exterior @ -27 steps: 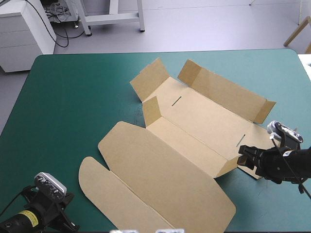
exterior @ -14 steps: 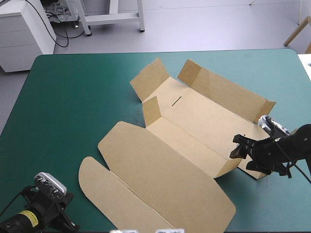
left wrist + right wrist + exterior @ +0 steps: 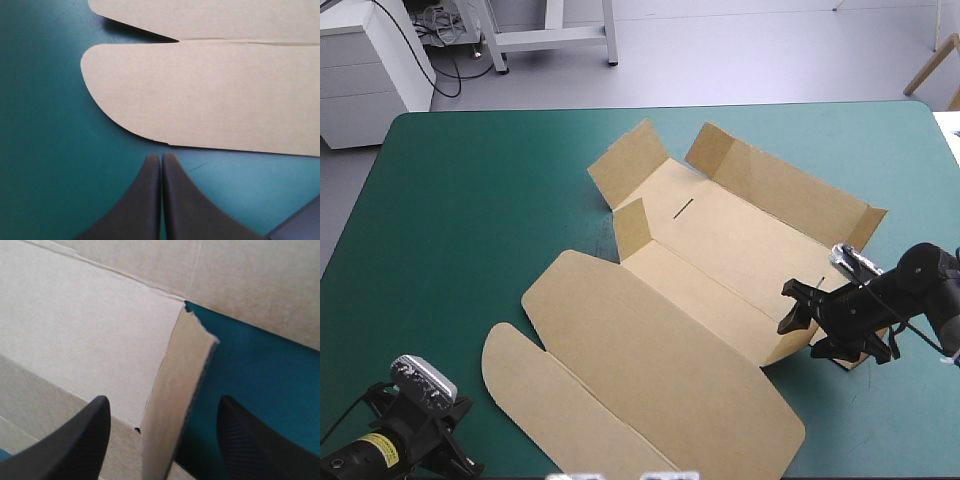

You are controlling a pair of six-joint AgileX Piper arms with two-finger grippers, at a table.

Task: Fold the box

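Note:
The brown box (image 3: 720,250) lies in the middle of the table, its long back wall and end flaps partly raised, its lid (image 3: 650,370) flat toward the front. My right gripper (image 3: 790,308) is open at the box's right end. In the right wrist view this gripper (image 3: 164,407) straddles a raised end flap (image 3: 175,390), one black finger on each side, neither pressing it. My left gripper (image 3: 448,442) rests at the front left corner; in its wrist view the gripper (image 3: 161,158) is shut, its tip just short of the lid's rounded tuck flap (image 3: 200,100).
The teal-green cover (image 3: 470,200) stretches wide to the left of the box. The table's right edge (image 3: 952,140) runs close behind the right arm. The front wall (image 3: 720,300) of the box lies flat between base and lid.
My right gripper has moved left from beside the box onto its right end, now astride the end flap. The left arm and the box have not moved.

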